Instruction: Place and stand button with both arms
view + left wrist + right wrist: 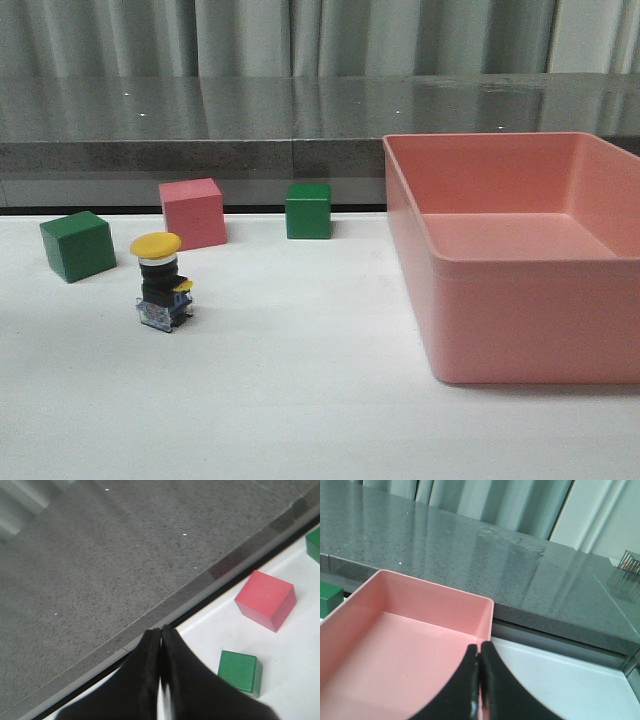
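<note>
The button stands upright on the white table at the left, yellow cap on top, black body and blue-and-clear base below. Neither arm shows in the front view. My left gripper is shut and empty, above the table's far left edge, with a green cube and the pink cube beside it. My right gripper is shut and empty, over the far right corner of the pink bin. The button is out of both wrist views.
A green cube, a pink cube and a second green cube sit behind the button. A large pink bin fills the right of the table. A grey stone ledge runs along the back.
</note>
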Controlling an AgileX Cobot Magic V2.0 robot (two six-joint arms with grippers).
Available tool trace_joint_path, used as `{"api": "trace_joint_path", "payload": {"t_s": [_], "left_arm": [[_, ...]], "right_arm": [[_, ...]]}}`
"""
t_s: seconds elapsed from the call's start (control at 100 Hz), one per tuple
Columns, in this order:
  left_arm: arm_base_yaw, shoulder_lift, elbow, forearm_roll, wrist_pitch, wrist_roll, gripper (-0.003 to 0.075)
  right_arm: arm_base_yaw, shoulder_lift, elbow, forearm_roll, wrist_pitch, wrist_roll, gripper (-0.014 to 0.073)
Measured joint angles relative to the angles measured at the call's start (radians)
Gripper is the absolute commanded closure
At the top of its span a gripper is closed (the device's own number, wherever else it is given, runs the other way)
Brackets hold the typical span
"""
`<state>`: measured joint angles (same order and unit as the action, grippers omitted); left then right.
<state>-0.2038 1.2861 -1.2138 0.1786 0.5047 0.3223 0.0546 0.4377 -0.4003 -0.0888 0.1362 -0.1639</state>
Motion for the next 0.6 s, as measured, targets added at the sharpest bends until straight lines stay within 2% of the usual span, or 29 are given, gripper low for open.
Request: {"api": "trace_joint_path", "payload": {"t_s": [0.11, 0.27, 0.39, 0.6], "left_arm": [[0.057, -0.123, 0.163, -0.078, -0.149, -0.002, 0.0739], [0.066, -0.303, 0.373, -0.179, -0.293, -0.002, 0.0739], [0.058, -0.425, 0.502, -0.245, -0.329, -0.002, 0.0739], [0.028, -0.595, 0.649, -0.27, -0.335, -0.002, 0.0739]], "right_arm": [[0.0, 0.0, 0.0, 0.0, 0.0, 0.0, 0.0703], [0.0, 0.0, 0.0, 0.0, 0.0, 0.0, 0.0703], [0.0, 0.0, 0.0, 0.0, 0.0, 0.0, 0.0703], [0.0, 0.0, 0.0, 0.0, 0.0, 0.0, 0.0703]]}}
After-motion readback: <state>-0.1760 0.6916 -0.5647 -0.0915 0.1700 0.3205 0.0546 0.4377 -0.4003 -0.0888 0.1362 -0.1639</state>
